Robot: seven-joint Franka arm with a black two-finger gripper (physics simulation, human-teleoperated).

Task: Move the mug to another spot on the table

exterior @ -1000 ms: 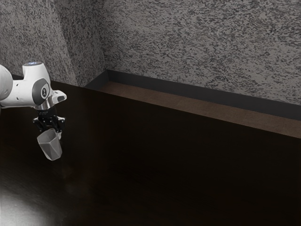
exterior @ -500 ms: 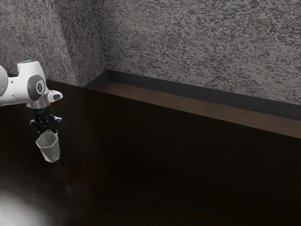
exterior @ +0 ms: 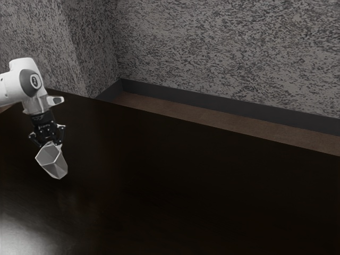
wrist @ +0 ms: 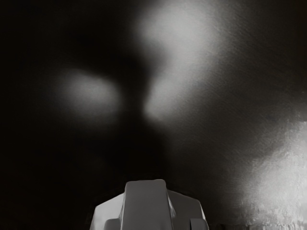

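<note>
While the mug [exterior: 52, 162] hangs in the air: the pick-up half of this job looks done, and the put-down half is all to play for.
Gripper [exterior: 49, 143]: the black fingers are pinched in close on the mug's upper rim, one on each side, with only the cup's wall between them. It points down at the table from the end of the white arm [exterior: 24, 87].
Mug: grey, faceted and tilted, with its base leaning toward the exterior view's right. It dangles under the hand, and I judge it clear of the tabletop. In the wrist view the mug [wrist: 148, 206] is the pale grey block just under the hand.
Table [exterior: 202, 202]: dark and glossy, with patches of glare. The mug is over the part near the table's edge at the exterior view's left, well apart from the far edge and its brown strip [exterior: 223, 119].
Done: grasp made and mug lifted, as far as I can judge.
Left: carry it to a new spot, lower it, seat it on its base, let go and back off.
Watch: that tilt will want levelling before touchdown, or the mug may tip when freed.
</note>
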